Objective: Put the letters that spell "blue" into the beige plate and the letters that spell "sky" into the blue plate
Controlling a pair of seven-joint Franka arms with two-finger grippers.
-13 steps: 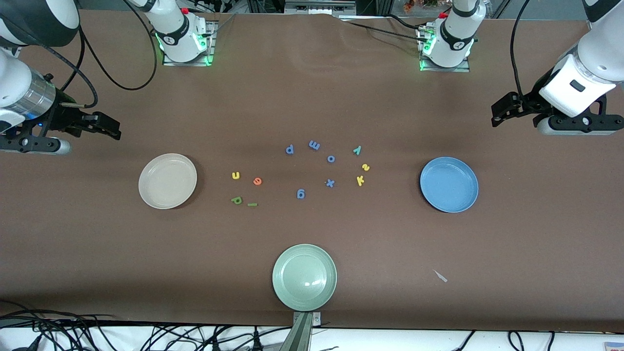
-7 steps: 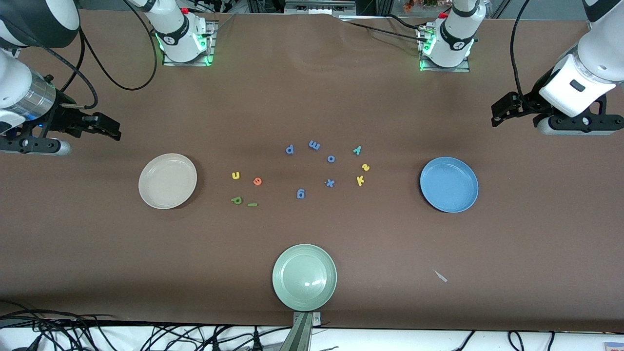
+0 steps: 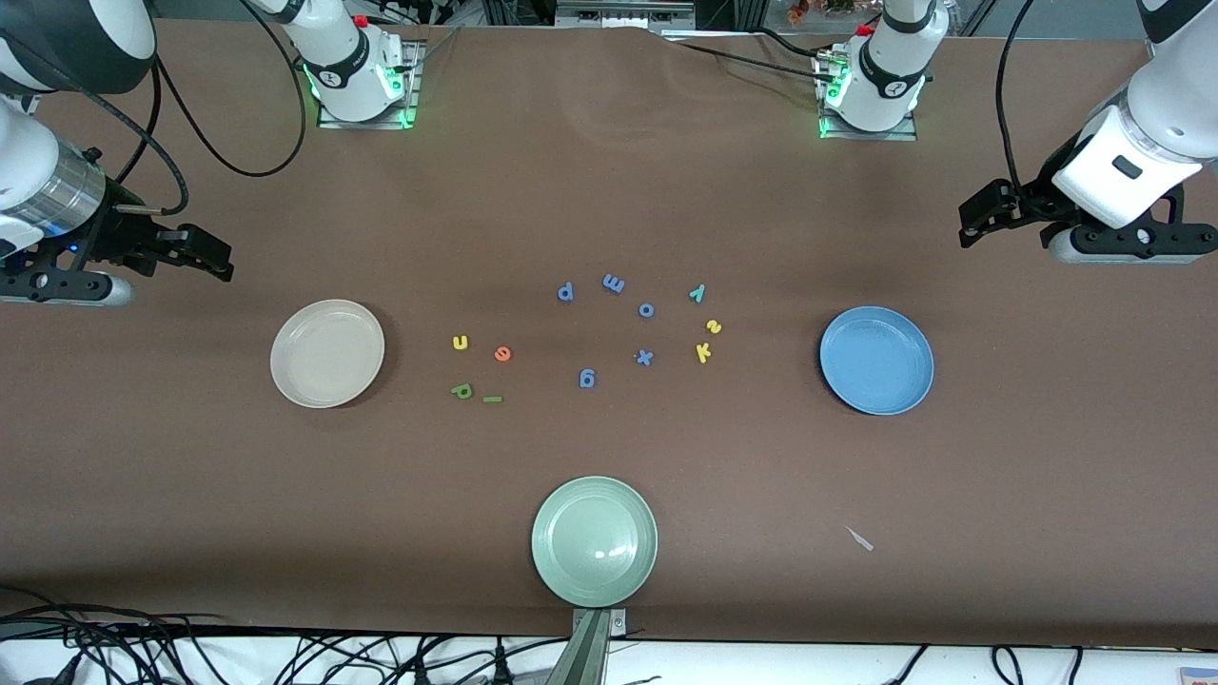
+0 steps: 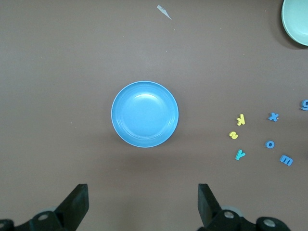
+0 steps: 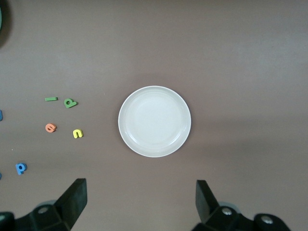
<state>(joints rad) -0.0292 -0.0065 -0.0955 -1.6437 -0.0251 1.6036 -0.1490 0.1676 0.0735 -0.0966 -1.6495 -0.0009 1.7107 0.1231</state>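
The beige plate (image 3: 327, 353) (image 5: 154, 121) lies empty toward the right arm's end. Beside it sit the yellow u (image 3: 461, 342), orange e (image 3: 502, 354), green b (image 3: 462, 390) and green l (image 3: 492, 399). The blue plate (image 3: 876, 360) (image 4: 145, 114) lies empty toward the left arm's end, with the teal y (image 3: 697, 293), yellow s (image 3: 714, 326) and yellow k (image 3: 703, 352) beside it. My right gripper (image 3: 217, 257) (image 5: 141, 188) hangs open above bare table by the beige plate. My left gripper (image 3: 971, 224) (image 4: 143, 192) hangs open by the blue plate.
Several blue letters, among them a p (image 3: 565, 291), an m (image 3: 614, 283) and an x (image 3: 644, 357), lie between the two letter groups. A pale green plate (image 3: 595, 540) sits near the front edge. A small grey scrap (image 3: 860, 539) lies on the brown cloth.
The right gripper has drifted a little toward its end of the table. The left arm and all the letters have stayed put.
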